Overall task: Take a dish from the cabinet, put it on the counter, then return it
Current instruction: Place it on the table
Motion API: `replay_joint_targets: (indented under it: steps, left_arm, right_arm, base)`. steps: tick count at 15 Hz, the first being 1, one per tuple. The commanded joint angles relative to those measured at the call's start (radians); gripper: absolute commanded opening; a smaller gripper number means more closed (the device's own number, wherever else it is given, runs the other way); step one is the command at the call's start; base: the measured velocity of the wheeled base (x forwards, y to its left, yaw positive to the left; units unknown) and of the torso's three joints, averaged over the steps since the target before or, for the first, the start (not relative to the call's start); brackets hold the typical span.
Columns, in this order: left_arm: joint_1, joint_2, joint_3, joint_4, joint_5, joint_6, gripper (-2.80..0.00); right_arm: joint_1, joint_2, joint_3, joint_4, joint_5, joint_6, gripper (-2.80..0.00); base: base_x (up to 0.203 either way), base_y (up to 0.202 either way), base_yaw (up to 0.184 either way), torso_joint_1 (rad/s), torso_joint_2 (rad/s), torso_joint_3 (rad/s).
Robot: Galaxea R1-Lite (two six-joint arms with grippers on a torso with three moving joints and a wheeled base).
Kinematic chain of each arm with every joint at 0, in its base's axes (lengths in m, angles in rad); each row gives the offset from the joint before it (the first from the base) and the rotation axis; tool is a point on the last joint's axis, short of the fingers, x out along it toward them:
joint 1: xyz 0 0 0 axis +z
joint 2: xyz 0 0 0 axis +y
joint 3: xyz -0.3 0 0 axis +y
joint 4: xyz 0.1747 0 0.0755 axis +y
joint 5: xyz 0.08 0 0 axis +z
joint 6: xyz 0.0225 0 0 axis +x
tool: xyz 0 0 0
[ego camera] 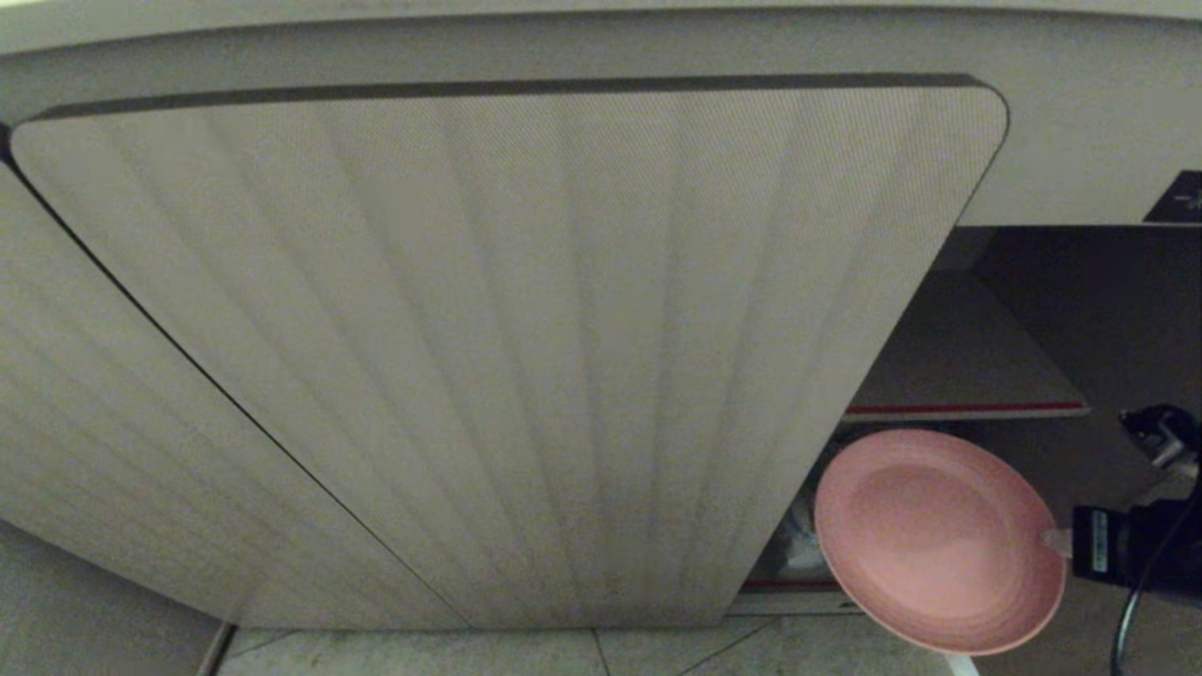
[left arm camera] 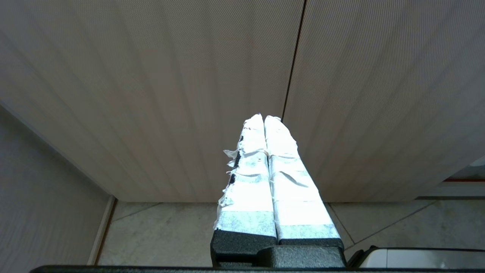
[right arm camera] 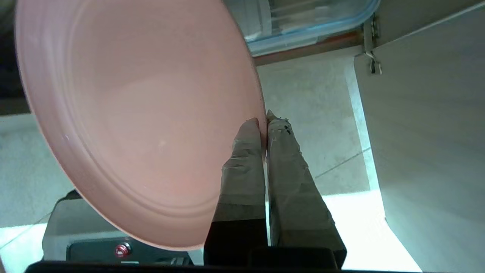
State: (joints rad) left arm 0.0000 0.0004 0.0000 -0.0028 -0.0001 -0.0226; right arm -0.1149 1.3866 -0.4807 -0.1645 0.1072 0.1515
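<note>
The dish (ego camera: 939,540) is a round pink plate with faint rings near its rim, held in the air in front of the cabinet's open right side. My right gripper (ego camera: 1059,542) is shut on the dish's right rim; in the right wrist view the dish (right arm camera: 140,113) fills much of the frame's left half and the taped fingers (right arm camera: 246,167) pinch its edge at the gripper (right arm camera: 264,120). The cabinet's fluted beige door (ego camera: 526,357) fills the head view. My left gripper (left arm camera: 264,118) is shut on nothing, facing the closed doors (left arm camera: 151,94). The counter shows only as a pale strip (ego camera: 563,19) along the top.
A red-edged shelf (ego camera: 967,409) sits inside the open compartment above the dish. A clear container with a blue rim (right arm camera: 303,26) rests on a lower shelf. The open door (right arm camera: 432,144) stands beside the right gripper. Grey floor tiles (ego camera: 563,652) lie below.
</note>
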Motion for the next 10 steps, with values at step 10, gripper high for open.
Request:
replay_joint_targets:
  steps: [10]
  left_arm:
    - [0.000, 0.000, 0.000, 0.000, 0.000, 0.000, -2.80]
  right_arm:
    - [0.000, -0.104, 0.116, 0.030, -0.003, -0.003, -2.80]
  base:
    - [0.000, 0.000, 0.000, 0.000, 0.00, 0.000]
